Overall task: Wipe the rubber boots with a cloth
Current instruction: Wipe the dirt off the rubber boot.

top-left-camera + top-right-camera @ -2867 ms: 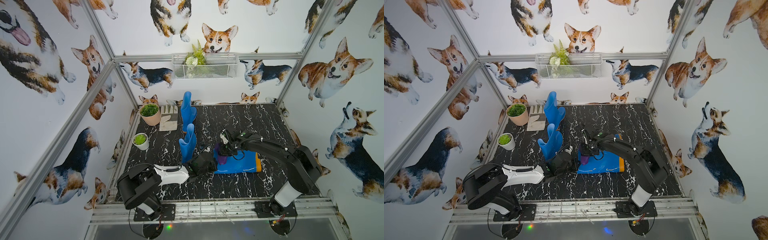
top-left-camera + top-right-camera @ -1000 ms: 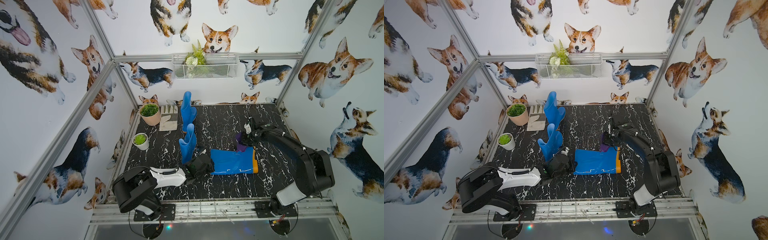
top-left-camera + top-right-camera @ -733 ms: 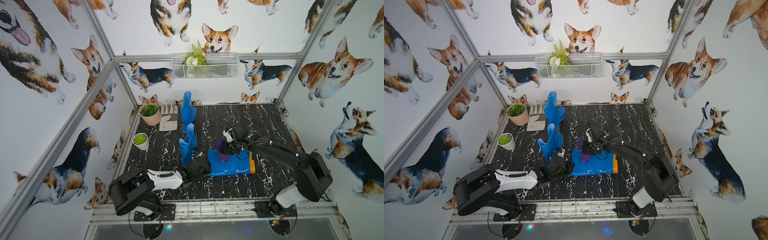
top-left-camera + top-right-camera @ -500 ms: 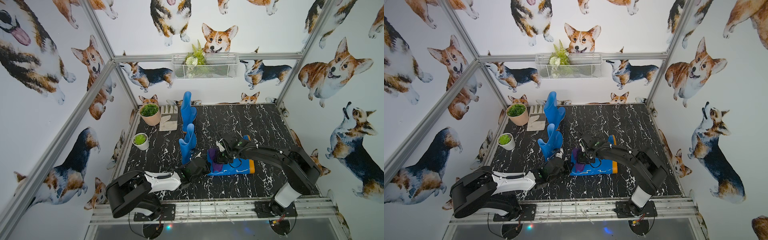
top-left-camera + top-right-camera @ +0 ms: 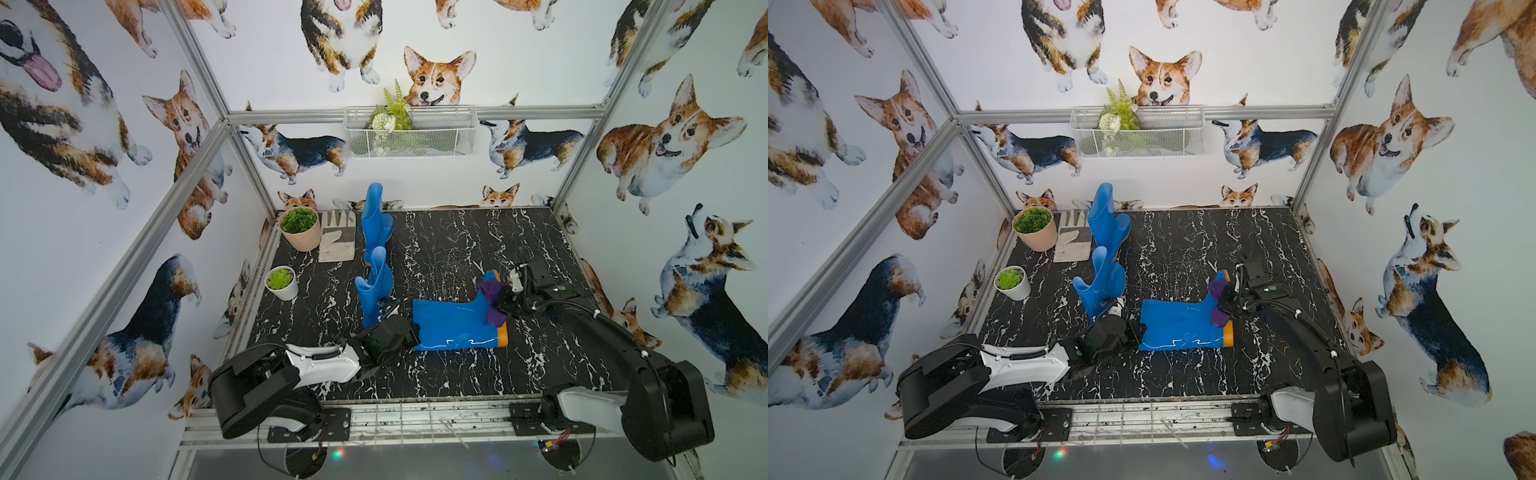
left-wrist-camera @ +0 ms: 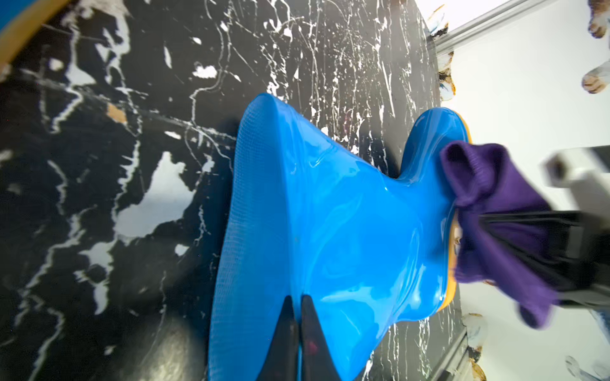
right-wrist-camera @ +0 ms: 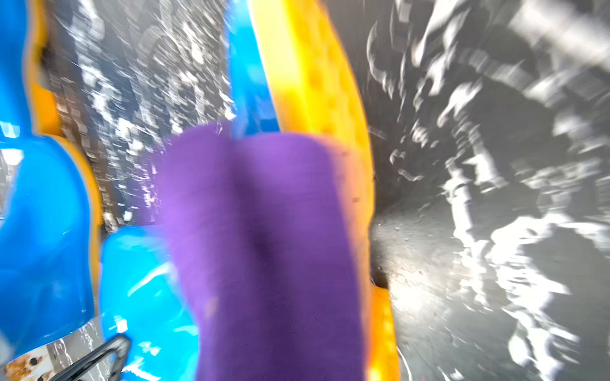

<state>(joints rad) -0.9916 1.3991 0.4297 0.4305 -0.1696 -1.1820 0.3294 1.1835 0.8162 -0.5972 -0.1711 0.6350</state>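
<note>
The left claw (image 6: 296,300) is clenched on the cuff of the lying boot (image 5: 453,324), whose shaft stretches away from it across the surface (image 5: 457,249) toward the right claw (image 5: 503,302). The right claw is clamped on the cloth (image 5: 493,291), which bunches at its tips against the lying boot's ankle and orange sole. Two standing boots (image 5: 376,286) are just beyond the left claw, well apart from the right one.

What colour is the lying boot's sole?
The sole is orange-yellow, clearest in the right wrist view.
</note>
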